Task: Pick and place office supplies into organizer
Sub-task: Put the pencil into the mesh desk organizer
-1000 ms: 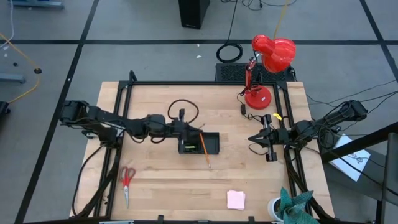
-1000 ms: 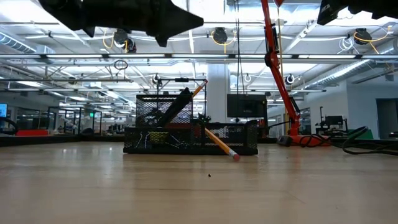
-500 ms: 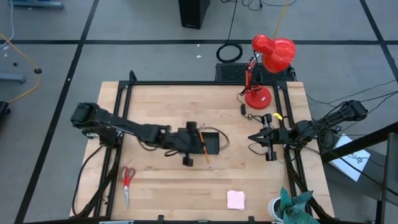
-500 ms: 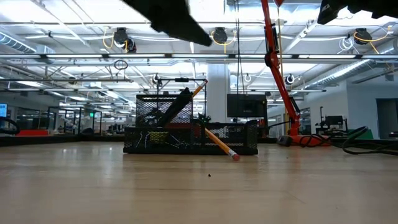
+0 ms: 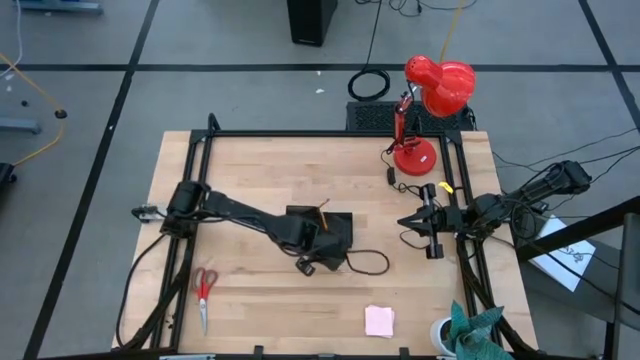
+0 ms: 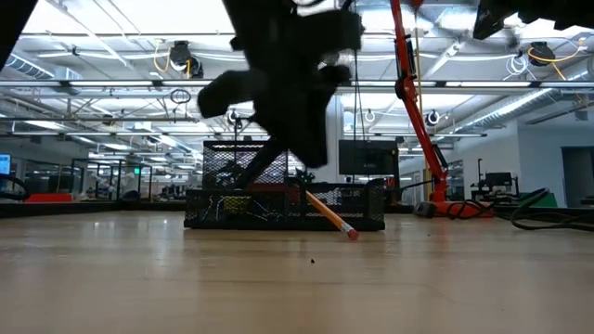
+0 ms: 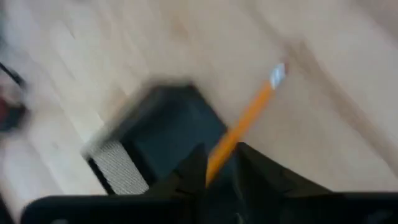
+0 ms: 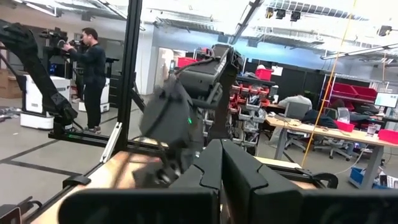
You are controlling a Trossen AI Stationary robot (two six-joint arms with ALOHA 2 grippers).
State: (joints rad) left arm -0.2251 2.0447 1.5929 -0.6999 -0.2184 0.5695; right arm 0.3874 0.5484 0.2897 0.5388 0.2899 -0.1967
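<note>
Wooden bench (image 5: 260, 170) from above: the left gripper (image 5: 308, 262) is hanging over the organizer's (image 5: 338, 232) near edge; the right gripper (image 5: 412, 221) is waiting at the right rim, jaws pressed together. Scissors (image 5: 204, 294) and pink note pad (image 5: 379, 320) are lying near the front. Low down, the pencil (image 6: 327, 212) is leaning out of the organizer onto the bench. At the left wrist, the pencil is showing between the fingers (image 7: 193, 171); whether they are pinching it, I cannot tell.
</note>
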